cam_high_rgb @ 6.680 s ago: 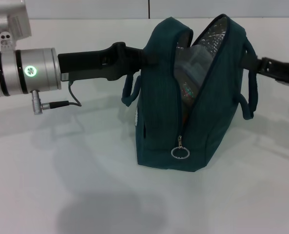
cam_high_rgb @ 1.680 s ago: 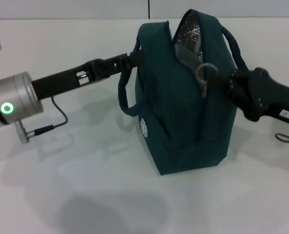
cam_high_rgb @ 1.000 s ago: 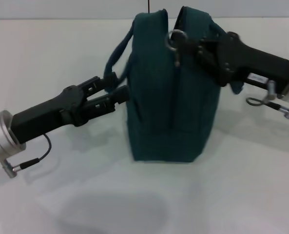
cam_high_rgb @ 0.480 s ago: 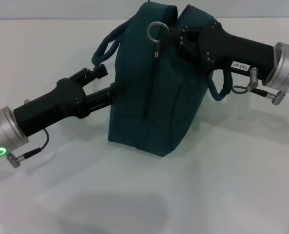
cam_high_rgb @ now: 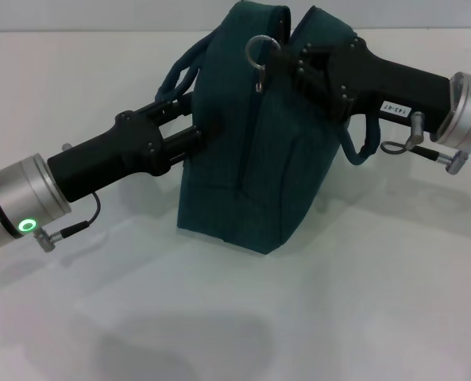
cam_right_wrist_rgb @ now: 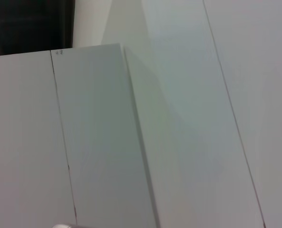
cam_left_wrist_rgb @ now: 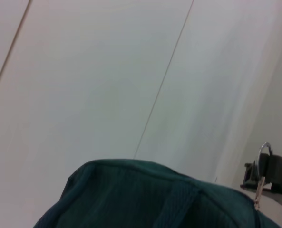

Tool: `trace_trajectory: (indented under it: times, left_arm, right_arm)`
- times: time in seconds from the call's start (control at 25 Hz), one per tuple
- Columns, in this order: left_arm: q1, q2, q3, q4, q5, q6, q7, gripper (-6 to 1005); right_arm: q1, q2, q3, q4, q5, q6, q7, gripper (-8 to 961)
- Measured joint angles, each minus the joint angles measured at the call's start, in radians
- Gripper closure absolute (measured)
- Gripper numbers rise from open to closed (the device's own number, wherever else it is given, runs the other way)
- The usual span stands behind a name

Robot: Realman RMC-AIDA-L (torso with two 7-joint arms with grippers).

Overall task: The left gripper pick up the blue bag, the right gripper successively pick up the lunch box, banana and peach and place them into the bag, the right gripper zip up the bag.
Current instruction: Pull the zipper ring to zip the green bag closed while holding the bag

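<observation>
The blue bag stands tilted on the white table, its top closed up to the ring zip pull. My right gripper reaches in from the right at the bag's top, shut on the zip pull. My left gripper comes in from the left, its two fingers apart against the bag's side just under a loop handle. The left wrist view shows the bag's top and the ring. The lunch box, banana and peach are hidden.
A bare white table runs all round the bag, and a white wall rises behind it. The bag's other handle hangs under my right arm. The right wrist view holds white panels and a black area at the top left.
The zip pull has travelled from low on the bag's front to its top, closing the opening. The bag has turned and tilted. My left gripper let go, drew back, then moved in again.
</observation>
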State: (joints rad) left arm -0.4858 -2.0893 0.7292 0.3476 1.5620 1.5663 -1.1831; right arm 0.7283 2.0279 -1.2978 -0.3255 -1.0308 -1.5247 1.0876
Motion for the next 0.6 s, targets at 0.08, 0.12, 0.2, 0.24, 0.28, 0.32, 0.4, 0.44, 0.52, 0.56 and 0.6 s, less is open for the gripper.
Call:
trace_trajectory:
  times: [0.08,0.12,0.2,0.24,0.28,0.32,0.4,0.44,0.52,0.56,0.6]
  left_arm:
    - [-0.001,0.000,0.000,-0.001,-0.010,0.004,0.009,309]
    - [-0.001,0.000,0.001,-0.001,-0.015,0.005,0.010,350]
    - [0.000,0.000,0.002,-0.001,-0.022,0.006,0.011,391]
    - [0.000,0.000,0.002,-0.001,-0.024,0.007,0.011,412]
    - [0.000,0.000,0.002,-0.001,-0.024,0.007,0.011,433]
    - [0.000,0.000,0.003,-0.001,-0.024,0.008,0.012,453]
    - [-0.001,0.000,0.003,-0.001,-0.022,0.009,0.018,494]
    - [-0.001,0.000,0.004,-0.001,-0.020,0.009,0.023,515]
    - [-0.001,0.000,0.015,-0.001,-0.020,0.009,0.040,556]
    - [-0.002,0.000,0.020,-0.001,-0.020,0.009,0.044,577]
    - [-0.003,0.000,0.032,-0.001,-0.022,0.009,0.050,657]
  right_arm:
    - [-0.003,0.000,0.000,0.001,0.000,0.000,0.000,948]
    - [-0.004,0.000,0.000,0.001,0.001,0.000,0.000,948]
    - [-0.006,0.000,0.000,0.001,0.001,0.000,0.000,948]
    - [-0.006,0.000,0.000,0.001,0.002,0.000,0.000,948]
    - [-0.006,0.000,0.000,0.001,0.002,0.000,0.000,948]
    - [-0.007,0.000,0.000,0.001,0.002,0.000,0.000,948]
    - [-0.008,0.000,0.000,0.001,0.006,0.000,0.000,948]
    - [-0.008,0.000,0.000,0.001,0.008,0.000,0.000,948]
    - [-0.010,0.000,0.002,0.001,0.012,0.000,0.000,948]
    - [-0.012,0.000,0.004,0.001,0.013,0.000,0.000,948]
    - [-0.015,0.000,0.005,0.000,0.015,0.000,0.000,948]
